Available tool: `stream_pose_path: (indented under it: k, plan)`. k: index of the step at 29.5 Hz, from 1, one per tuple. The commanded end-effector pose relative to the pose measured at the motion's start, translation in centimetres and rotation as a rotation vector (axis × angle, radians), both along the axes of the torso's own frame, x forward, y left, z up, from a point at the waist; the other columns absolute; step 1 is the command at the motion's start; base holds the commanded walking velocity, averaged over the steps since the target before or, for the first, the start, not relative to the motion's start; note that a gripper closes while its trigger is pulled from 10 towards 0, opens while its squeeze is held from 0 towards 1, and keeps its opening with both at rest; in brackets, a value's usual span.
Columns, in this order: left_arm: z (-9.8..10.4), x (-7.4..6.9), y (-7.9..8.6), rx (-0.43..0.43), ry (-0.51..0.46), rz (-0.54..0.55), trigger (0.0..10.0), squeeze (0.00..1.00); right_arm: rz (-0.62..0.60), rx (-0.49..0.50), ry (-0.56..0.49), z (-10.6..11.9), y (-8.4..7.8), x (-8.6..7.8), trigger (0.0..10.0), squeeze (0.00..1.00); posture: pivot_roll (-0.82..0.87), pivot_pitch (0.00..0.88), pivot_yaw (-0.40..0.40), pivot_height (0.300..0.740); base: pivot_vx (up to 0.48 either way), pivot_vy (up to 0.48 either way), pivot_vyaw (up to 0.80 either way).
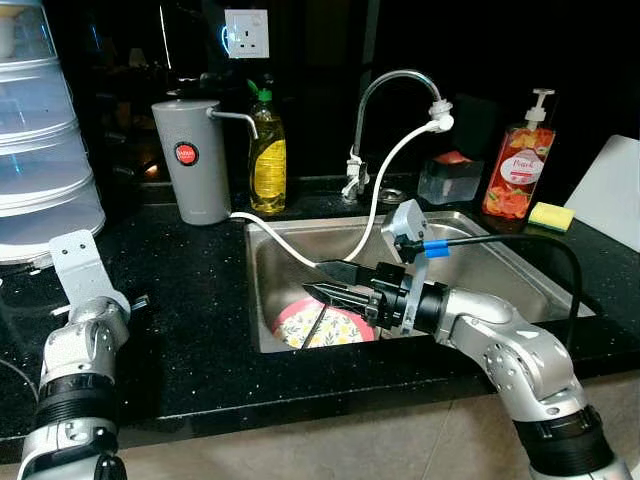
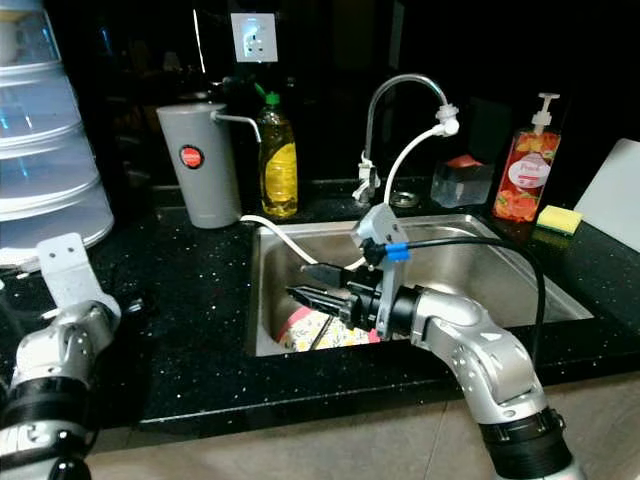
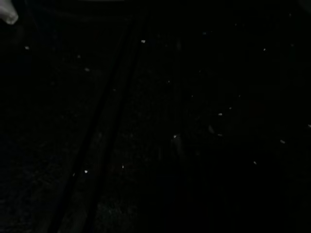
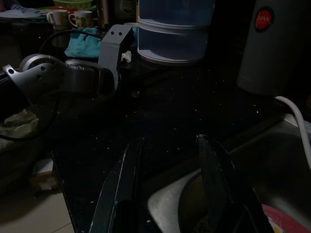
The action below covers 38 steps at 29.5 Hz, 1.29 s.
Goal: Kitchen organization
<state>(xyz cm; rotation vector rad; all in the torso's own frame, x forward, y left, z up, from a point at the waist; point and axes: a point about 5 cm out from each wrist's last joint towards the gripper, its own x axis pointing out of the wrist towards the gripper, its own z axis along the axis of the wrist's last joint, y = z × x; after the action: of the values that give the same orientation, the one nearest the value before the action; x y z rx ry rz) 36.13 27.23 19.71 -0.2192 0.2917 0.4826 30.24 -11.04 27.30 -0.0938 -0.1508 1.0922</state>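
Note:
A round plate (image 1: 345, 331) with a pink rim and a flower pattern lies in the near left corner of the steel sink (image 1: 500, 270). A thin dark utensil (image 1: 313, 326) rests across it. My right gripper (image 1: 314, 279) hovers well above the plate, open, with nothing between its fingers, which point left toward the sink's wall. In the right wrist view the two fingers (image 4: 121, 184) frame the sink's edge, with the plate's rim (image 4: 284, 218) to their right. My left arm (image 1: 82, 340) is held low over the black counter (image 1: 190, 330) at the left; its wrist view is almost black.
Behind the sink stand a grey water filter, a yellow dish soap bottle (image 1: 267, 155), the faucet (image 1: 390, 85) with a white hose, a clear box (image 1: 450, 180), a soap pump bottle (image 1: 518, 165) and a yellow sponge (image 1: 551, 215). Stacked translucent covers (image 1: 40, 130) stand far left.

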Motion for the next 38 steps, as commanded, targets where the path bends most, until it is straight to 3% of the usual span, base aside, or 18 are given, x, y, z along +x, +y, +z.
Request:
stream_pose_path:
  k: [1,7,9,10,11,14,18,22,26,27,28,29,38]
  plan:
    - [-3.5,-1.0,0.3,-0.016,0.164,0.009,0.0,0.0,-0.01,0.009,-0.011,0.3,-0.2,0.1,10.0,0.0,-0.03,0.037,-0.018,0.74,0.0,0.0,0.0]
    - [-3.2,-0.8,0.2,0.021,0.139,0.008,0.0,0.0,-0.013,0.01,-0.01,0.3,-0.2,0.1,10.0,0.0,-0.03,0.037,-0.019,0.74,0.0,0.0,0.0]
    - [-2.6,-0.6,0.1,0.008,0.086,0.003,0.0,0.0,-0.013,0.01,-0.01,0.3,-0.2,0.1,10.0,0.0,-0.03,0.038,-0.02,0.74,0.0,0.0,0.0]
    - [-1.6,-0.3,-0.1,0.033,0.023,-0.008,4.0,0.0,-0.014,0.01,-0.01,0.3,-0.2,0.1,10.0,0.0,-0.03,0.038,-0.021,0.74,0.0,0.0,0.0]
    - [0.3,0.0,-0.5,0.067,-0.087,-0.033,10.0,0.0,-0.014,0.011,-0.01,0.3,-0.2,0.1,10.0,0.0,-0.03,0.038,-0.021,0.74,0.0,0.0,0.0]
    - [2.3,0.1,-0.9,0.092,-0.185,-0.056,10.0,0.0,-0.015,0.011,-0.01,0.3,-0.2,0.1,10.0,0.0,-0.03,0.038,-0.021,0.74,0.0,0.0,0.0]
    - [3.9,-0.9,-0.6,0.169,-0.199,-0.008,10.0,0.0,-0.017,0.015,-0.01,0.3,-0.2,0.0,10.0,0.0,-0.03,0.043,-0.008,0.74,0.0,0.0,0.0]
    - [4.0,-1.8,0.2,0.192,-0.183,0.048,10.0,0.0,-0.022,0.02,-0.007,0.2,-0.2,0.0,10.0,0.0,-0.03,0.047,-0.006,0.74,0.0,0.0,0.0]
    - [2.6,-2.9,1.5,0.15,-0.128,0.096,10.0,0.0,-0.033,0.03,0.001,0.1,-0.3,-0.1,10.0,0.0,-0.02,0.054,-0.008,0.74,0.0,0.0,0.0]
    - [1.9,-3.2,2.0,0.129,-0.101,0.102,10.0,0.41,-0.036,0.035,0.004,0.0,-0.3,-0.1,10.0,0.0,-0.02,0.055,-0.008,0.74,0.0,0.0,0.0]
    - [1.9,-3.2,2.0,0.129,-0.101,0.102,10.0,0.41,-0.036,0.035,0.004,0.0,-0.3,-0.1,10.0,0.0,-0.02,0.055,-0.008,0.74,0.0,0.0,0.0]
    - [1.7,-3.4,2.2,0.125,-0.087,0.108,10.0,1.0,-0.038,0.036,0.005,0.0,-0.3,0.0,10.0,0.0,-0.02,0.055,-0.008,0.74,0.0,0.0,0.0]
    - [1.6,-3.8,3.4,0.113,-0.065,0.128,10.0,1.0,-0.043,0.04,0.007,-0.1,-0.4,0.0,10.0,0.0,-0.02,0.051,-0.007,0.74,0.0,0.0,0.0]
